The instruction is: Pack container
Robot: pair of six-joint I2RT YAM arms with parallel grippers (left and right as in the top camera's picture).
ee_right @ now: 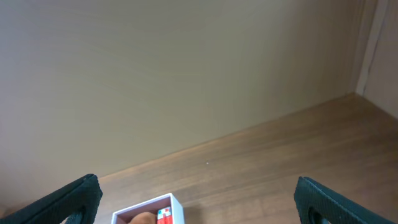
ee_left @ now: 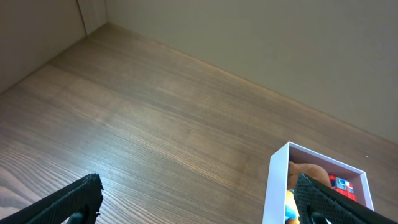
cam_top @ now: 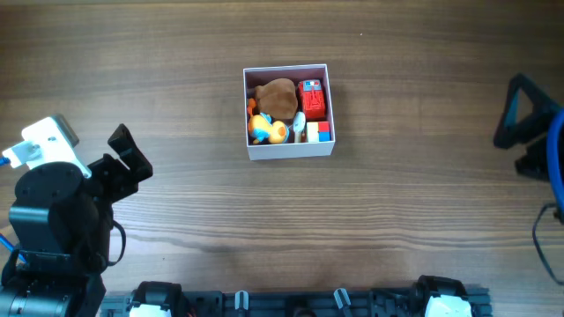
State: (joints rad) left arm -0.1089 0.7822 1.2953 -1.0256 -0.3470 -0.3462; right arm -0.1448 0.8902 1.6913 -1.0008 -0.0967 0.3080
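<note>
The container (cam_top: 290, 148), a square white-walled box, sits at the table's middle. It holds a brown plush toy (cam_top: 278, 98), a red block toy (cam_top: 313, 98), a yellow and blue toy (cam_top: 265, 130) and small coloured cubes (cam_top: 319, 132). The container also shows in the left wrist view (ee_left: 278, 186) and in the right wrist view (ee_right: 178, 208). My left gripper (cam_top: 130, 157) is open and empty at the left, far from the container. My right gripper (cam_top: 522, 119) is open and empty at the right edge.
The wooden table (cam_top: 176, 70) has a wall behind its far edge (ee_right: 186, 74). A blue cable (cam_top: 555, 158) hangs by the right arm. Black fixtures (cam_top: 291, 301) line the front edge.
</note>
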